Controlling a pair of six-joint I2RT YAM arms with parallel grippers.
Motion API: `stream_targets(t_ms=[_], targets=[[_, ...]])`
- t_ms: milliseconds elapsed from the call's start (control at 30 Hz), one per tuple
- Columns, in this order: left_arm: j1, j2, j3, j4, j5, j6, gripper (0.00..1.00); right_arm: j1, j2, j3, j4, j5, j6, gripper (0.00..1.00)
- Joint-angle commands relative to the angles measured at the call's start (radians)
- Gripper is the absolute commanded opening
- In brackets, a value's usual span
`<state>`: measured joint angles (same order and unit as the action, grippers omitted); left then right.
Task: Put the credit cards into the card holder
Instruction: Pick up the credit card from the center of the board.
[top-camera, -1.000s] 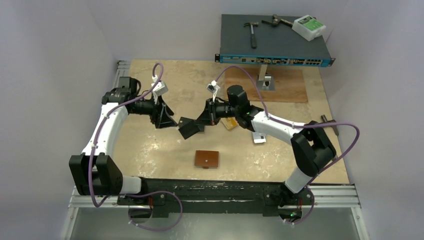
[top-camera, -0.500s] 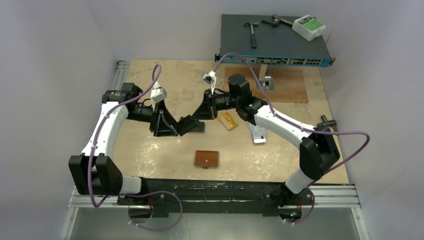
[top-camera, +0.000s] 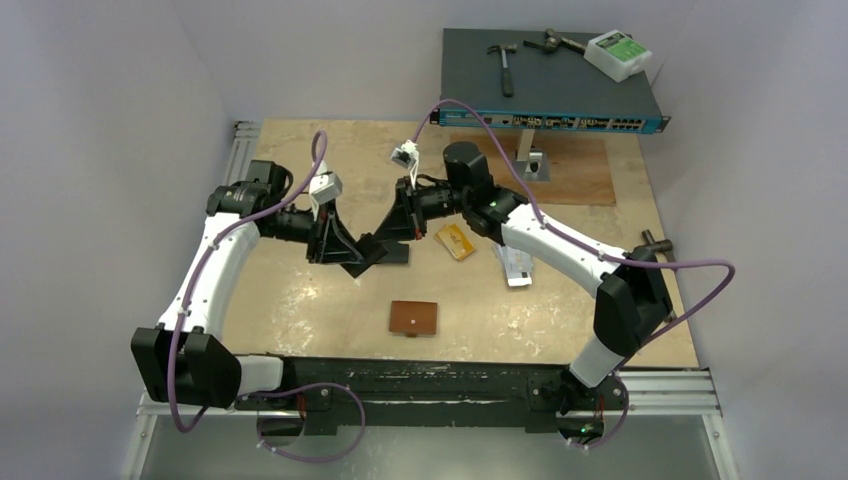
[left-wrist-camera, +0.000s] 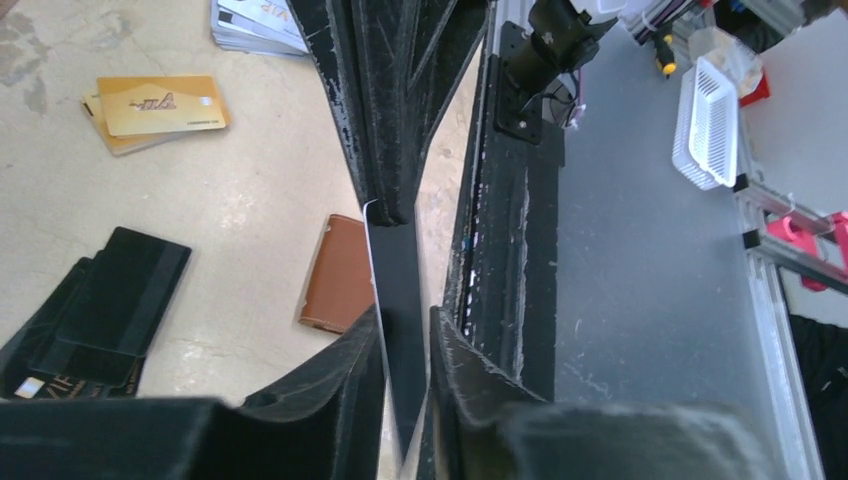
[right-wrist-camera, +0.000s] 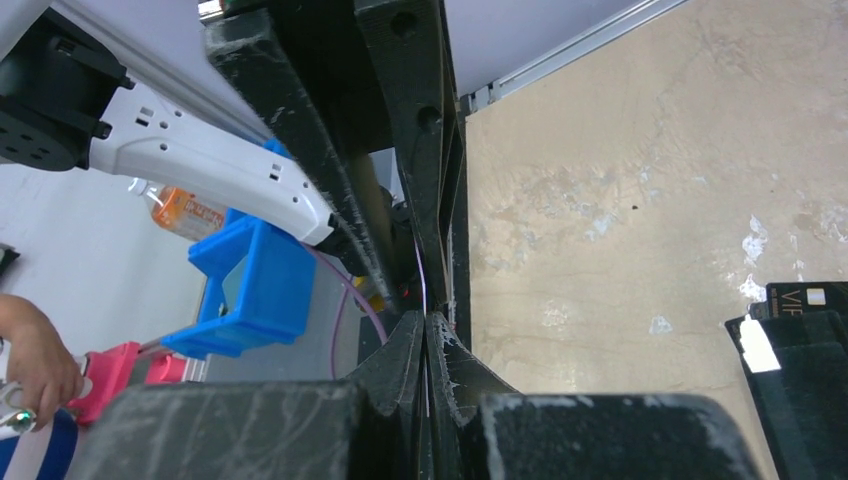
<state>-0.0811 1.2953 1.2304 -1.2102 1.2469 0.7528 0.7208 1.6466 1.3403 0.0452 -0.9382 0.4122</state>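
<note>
Mid-air handover: my right gripper (right-wrist-camera: 428, 325) pinches 1 black card (left-wrist-camera: 398, 270) by its end so the left gripper (left-wrist-camera: 405, 335) can take it. Left jaws stand close around it; I cannot tell if they bite. The holder (top-camera: 413, 318) waits below.

A robotics lab bench: plywood table (top-camera: 300, 290) on aluminium rails (top-camera: 680, 395), rack network switch (top-camera: 550, 85), hammer (top-camera: 505, 62), plain white walls (top-camera: 100, 100).
</note>
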Motion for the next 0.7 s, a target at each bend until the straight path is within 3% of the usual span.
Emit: stream_targets(t_ms=[0, 67, 200, 333, 467, 500, 667], targets=[[-0.007, -0.017, 0.0, 0.028, 0.016, -0.007, 0.11, 0.002, -0.015, 0.041, -0.021, -0.05, -0.044, 0.0], [-0.012, -0.022, -0.002, 0.035, 0.012, -0.02, 0.03, 0.002, -0.023, 0.036, -0.004, -0.067, -0.043, 0.0], [-0.014, -0.051, -0.018, 0.087, 0.025, -0.094, 0.0, -0.007, -0.036, 0.034, 0.038, -0.062, -0.014, 0.0], [-0.014, -0.081, -0.045, 0.246, 0.036, -0.304, 0.0, -0.049, -0.077, -0.033, 0.192, -0.037, 0.109, 0.26], [-0.001, -0.119, -0.089, 0.515, 0.045, -0.611, 0.0, -0.096, -0.185, -0.185, 0.416, 0.045, 0.223, 0.4], [0.009, -0.127, -0.102, 0.586, 0.051, -0.703, 0.0, -0.105, -0.224, -0.234, 0.447, 0.079, 0.245, 0.47], [0.028, -0.153, -0.168, 0.883, 0.062, -1.105, 0.0, -0.108, -0.286, -0.33, 0.512, 0.133, 0.291, 0.58]])
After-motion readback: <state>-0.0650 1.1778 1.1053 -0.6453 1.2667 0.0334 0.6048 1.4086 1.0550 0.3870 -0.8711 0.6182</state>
